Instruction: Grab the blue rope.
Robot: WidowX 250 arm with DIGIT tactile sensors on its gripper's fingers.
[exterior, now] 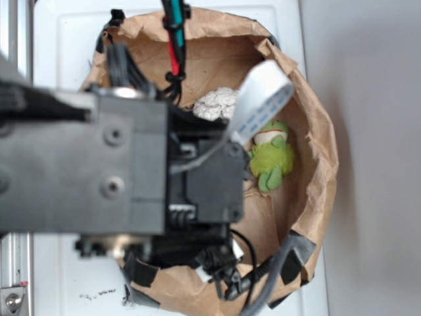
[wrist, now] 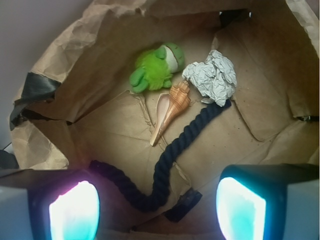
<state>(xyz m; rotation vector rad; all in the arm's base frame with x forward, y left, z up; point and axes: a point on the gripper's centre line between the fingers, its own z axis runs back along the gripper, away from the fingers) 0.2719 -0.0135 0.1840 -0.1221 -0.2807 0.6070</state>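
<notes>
The blue rope is thick, dark navy and twisted. In the wrist view it lies on the floor of a brown paper bag, running from the crumpled paper down to a hook-shaped bend between my fingers. My gripper is open and empty, above the rope's bend, its two lit fingertips wide apart on either side. In the exterior view the arm covers the bag's left half and hides the rope.
A brown paper bag walls in everything. Inside lie a green plush frog, a tan seashell, a crumpled white paper ball and a dark tape strip. The bag stands on a white surface.
</notes>
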